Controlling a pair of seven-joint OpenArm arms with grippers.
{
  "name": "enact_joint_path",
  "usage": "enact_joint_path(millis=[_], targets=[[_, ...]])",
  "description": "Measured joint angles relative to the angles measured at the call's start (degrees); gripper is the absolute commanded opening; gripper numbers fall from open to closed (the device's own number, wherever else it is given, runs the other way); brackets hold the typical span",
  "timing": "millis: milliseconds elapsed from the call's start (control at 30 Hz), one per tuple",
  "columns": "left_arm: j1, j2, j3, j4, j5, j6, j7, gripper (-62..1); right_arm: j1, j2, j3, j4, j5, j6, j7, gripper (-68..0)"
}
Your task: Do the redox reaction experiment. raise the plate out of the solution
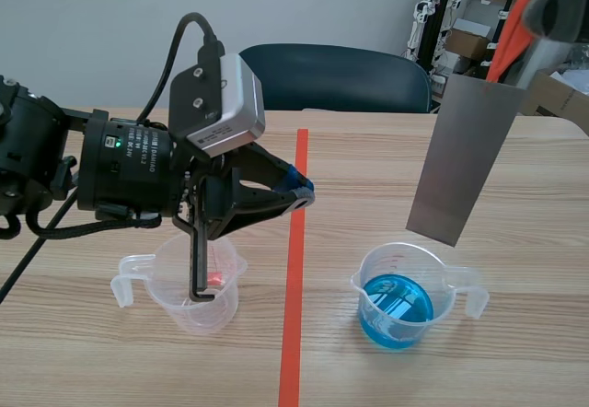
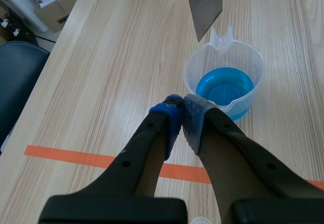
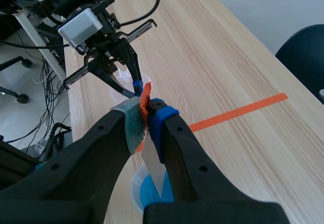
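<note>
Left arm (image 1: 120, 163) at near left, left jaws closed on nothing, above the clear beaker (image 1: 189, 287). Grey plate (image 1: 465, 163) hangs slightly tilted at right, orange strip at its top clamped in the right jaws, lower edge out of the liquid, above the blue-solution beaker (image 1: 398, 301) on the counter (image 1: 368, 149).
</note>
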Motion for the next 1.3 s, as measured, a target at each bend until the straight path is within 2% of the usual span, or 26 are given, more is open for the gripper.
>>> enact_joint_path(millis=[567, 1300], targets=[[-1.1, 2.0, 0.0, 0.0, 0.0, 0.0, 1.3, -57.1, 0.0, 0.0, 0.1, 0.0, 0.3, 0.0, 0.0, -67.7], [-1.1, 2.0, 0.0, 0.0, 0.0, 0.0, 2.2, -57.1, 0.0, 0.0, 0.1, 0.0, 1.2, 0.0, 0.1, -67.7]])
